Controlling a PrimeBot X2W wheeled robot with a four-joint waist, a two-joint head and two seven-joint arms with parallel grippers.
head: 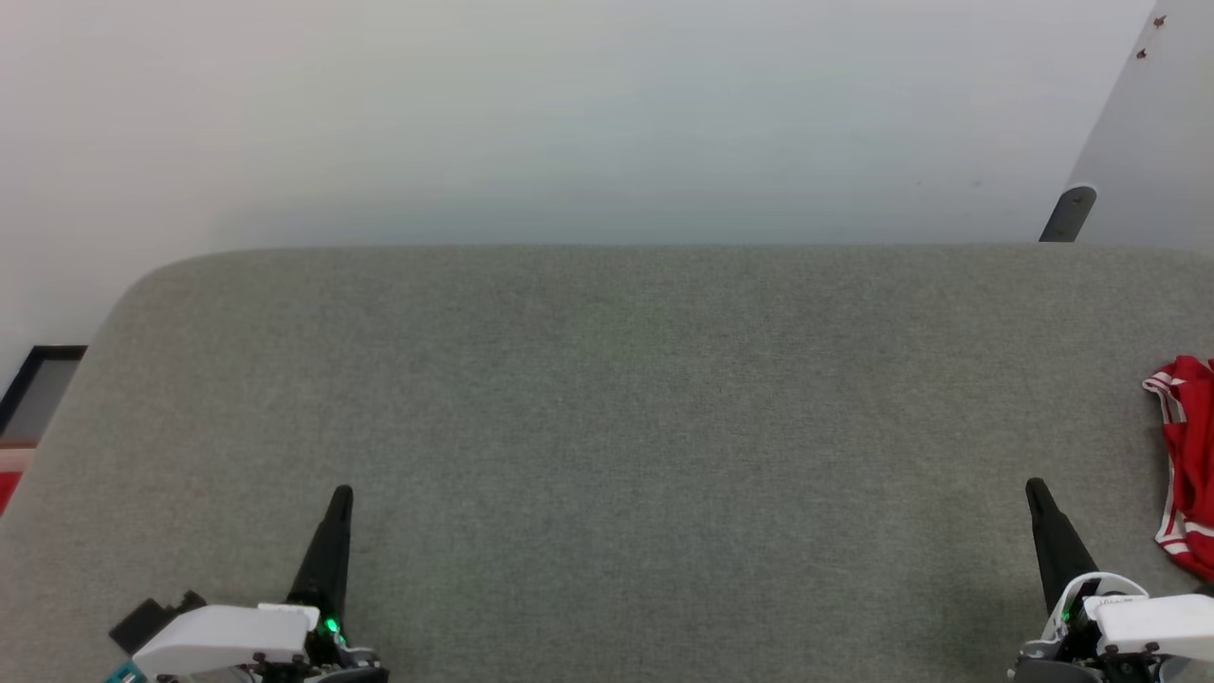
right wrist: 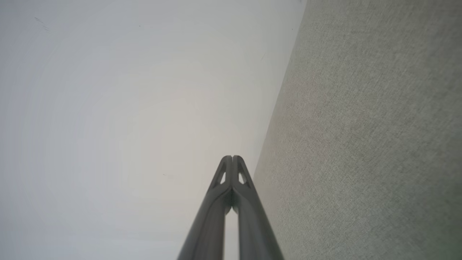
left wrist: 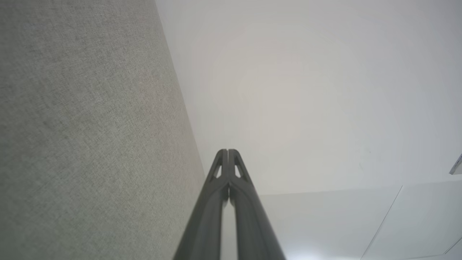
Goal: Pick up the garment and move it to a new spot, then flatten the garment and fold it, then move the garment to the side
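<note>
**Placement.** The garment [head: 1190,455] lies at the far right of the grey cloth-covered counter [head: 607,398] and is cut off by the edge of the head view. The part in view is bunched red cloth with striped trim. It cannot be determined from this strip whether the rest is folded. In my judgement its position fits two stages equally: waiting at the edge to be picked up, or already set aside.

**Grippers.** The left gripper [head: 340,503] sits at the lower left and the right gripper [head: 1038,493] at the lower right. They are well apart, and their fingers point away across the counter. This reads as a parked stance that leaves the middle of the counter open for work. The right gripper is the nearer to the garment but is not touching it.

**Jaws.** Both wrist views show the jaws pressed together at the tips with nothing between them, seen against a pale wall [head: 569,114].

**Count.**
- One garment, partly seen
- One counter
- Two grippers, each with two dark fingers
</note>
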